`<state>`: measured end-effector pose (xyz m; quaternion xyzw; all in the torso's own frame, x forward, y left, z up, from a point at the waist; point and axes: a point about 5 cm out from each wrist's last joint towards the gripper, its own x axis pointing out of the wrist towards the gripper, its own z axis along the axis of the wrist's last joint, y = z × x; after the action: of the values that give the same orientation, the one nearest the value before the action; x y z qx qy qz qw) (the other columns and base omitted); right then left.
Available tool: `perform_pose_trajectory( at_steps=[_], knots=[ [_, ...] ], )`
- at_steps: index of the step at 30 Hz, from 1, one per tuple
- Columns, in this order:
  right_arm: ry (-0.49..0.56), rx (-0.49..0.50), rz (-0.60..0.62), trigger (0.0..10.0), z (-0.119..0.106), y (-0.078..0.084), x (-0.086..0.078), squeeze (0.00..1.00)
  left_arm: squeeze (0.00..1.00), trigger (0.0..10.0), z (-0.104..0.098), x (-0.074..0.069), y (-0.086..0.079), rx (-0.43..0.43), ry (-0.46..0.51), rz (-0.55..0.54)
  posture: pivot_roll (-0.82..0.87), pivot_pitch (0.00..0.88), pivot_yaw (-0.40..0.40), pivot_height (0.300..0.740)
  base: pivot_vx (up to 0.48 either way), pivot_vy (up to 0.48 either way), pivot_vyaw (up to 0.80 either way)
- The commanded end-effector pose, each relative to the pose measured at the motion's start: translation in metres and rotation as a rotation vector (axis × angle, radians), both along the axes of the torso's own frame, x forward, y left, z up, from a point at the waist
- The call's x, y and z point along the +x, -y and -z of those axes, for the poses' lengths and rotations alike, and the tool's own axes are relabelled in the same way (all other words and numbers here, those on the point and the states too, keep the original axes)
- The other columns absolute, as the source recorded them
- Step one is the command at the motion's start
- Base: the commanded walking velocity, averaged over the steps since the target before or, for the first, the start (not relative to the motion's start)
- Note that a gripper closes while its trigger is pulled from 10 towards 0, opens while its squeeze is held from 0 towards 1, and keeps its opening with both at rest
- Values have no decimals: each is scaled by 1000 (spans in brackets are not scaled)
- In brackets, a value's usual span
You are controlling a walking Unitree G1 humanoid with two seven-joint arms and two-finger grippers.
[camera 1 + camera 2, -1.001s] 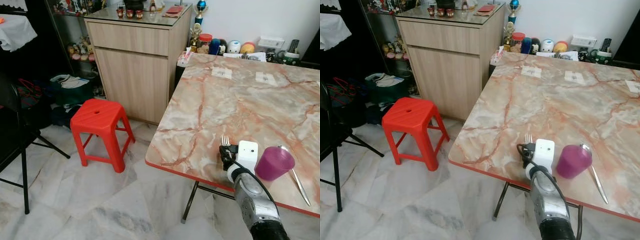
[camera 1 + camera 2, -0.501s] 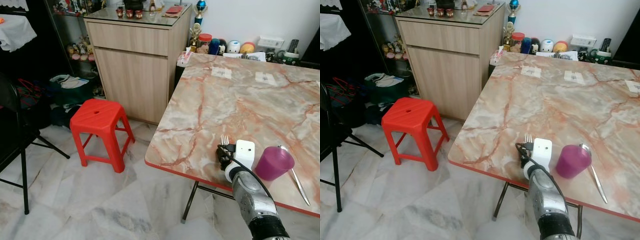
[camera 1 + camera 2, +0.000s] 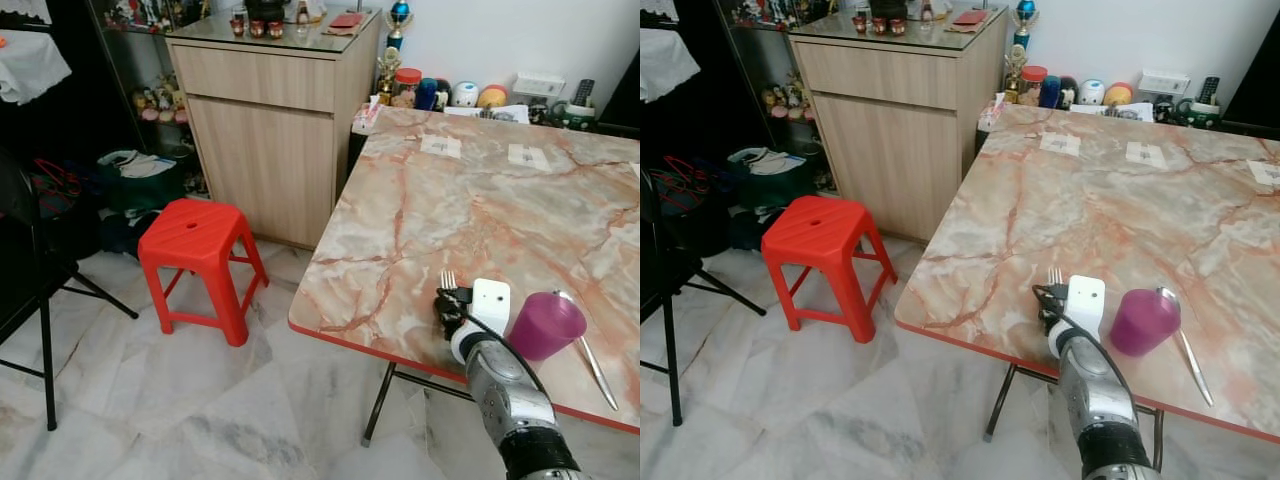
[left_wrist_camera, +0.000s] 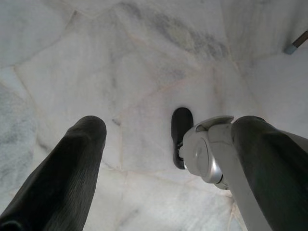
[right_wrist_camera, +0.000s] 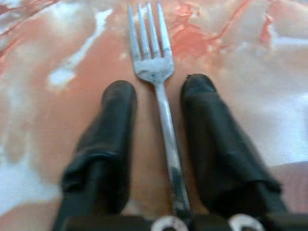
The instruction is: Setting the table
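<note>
Your right gripper [image 5: 159, 98] sits low on the marble table [image 3: 480, 210], close to its near edge, with the two black fingers [image 5: 108, 139] spread apart and a gap on either side of the fork [image 5: 156, 72] that lies between them. The fork's handle runs straight down the middle of that gap and its tines point away from the wrist, out past the fingertips, flat on the tabletop — neither finger is pressed against it. From the head camera you see the same fork [image 3: 449, 281] poking out just beyond the white wrist block of your right arm [image 3: 500, 390].

Just beside the gripper, on its right, stands a purple cup [image 3: 546, 327], upright, and touching or nearly touching the cup's far side lies a spoon [image 3: 592, 352], its handle reaching toward the table's near edge.

Your left gripper [image 4: 159, 139] hangs idle over the pale marble floor [image 4: 144, 62], its fingers wide apart.

Farther out, three paper slips [image 3: 441, 146] lie on the far half of the table, and small jars and ornaments [image 3: 440, 93] line its back edge against the wall. Left of the table stand a wooden cabinet [image 3: 270, 130] and a red plastic stool [image 3: 195, 250] — beyond them, a black chair [image 3: 30, 290].
</note>
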<state>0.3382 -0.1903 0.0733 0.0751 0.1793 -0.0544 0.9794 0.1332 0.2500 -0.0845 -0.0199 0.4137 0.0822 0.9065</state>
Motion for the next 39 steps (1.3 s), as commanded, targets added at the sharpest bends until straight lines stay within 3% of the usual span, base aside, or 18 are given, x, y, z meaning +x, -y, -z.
perform_pose_trajectory(
  at_steps=[1,28,33,35,36,37,39],
  knots=[
    [-95,27,-9,0,19,-4,-9,0,0,10000,3,-8,1,-13,-23,-7,51,107,-7,740,0,0,0],
    [-115,11,-95,0,24,-15,-12,0,0,10000,2,10,21,-40,19,19,51,107,-12,740,0,0,0],
    [-59,-19,-125,0,19,-19,-10,0,0,10000,2,10,22,-37,25,25,49,102,-10,740,0,0,0],
    [43,-10,-145,6353,8,-25,-7,0,0,10000,3,3,20,-35,24,27,47,99,-9,740,0,0,0],
    [64,-9,-147,6353,5,-26,-6,0,0,10000,3,1,19,-35,23,27,47,99,-9,740,0,0,0],
    [93,-23,-159,10000,2,-27,-6,0,0,10000,4,-1,18,-35,21,27,46,94,-9,740,0,0,0],
    [157,-30,-186,10000,-6,-31,-7,0,0,10000,5,-7,15,-33,10,23,44,89,-8,740,0,0,0]
  ],
)
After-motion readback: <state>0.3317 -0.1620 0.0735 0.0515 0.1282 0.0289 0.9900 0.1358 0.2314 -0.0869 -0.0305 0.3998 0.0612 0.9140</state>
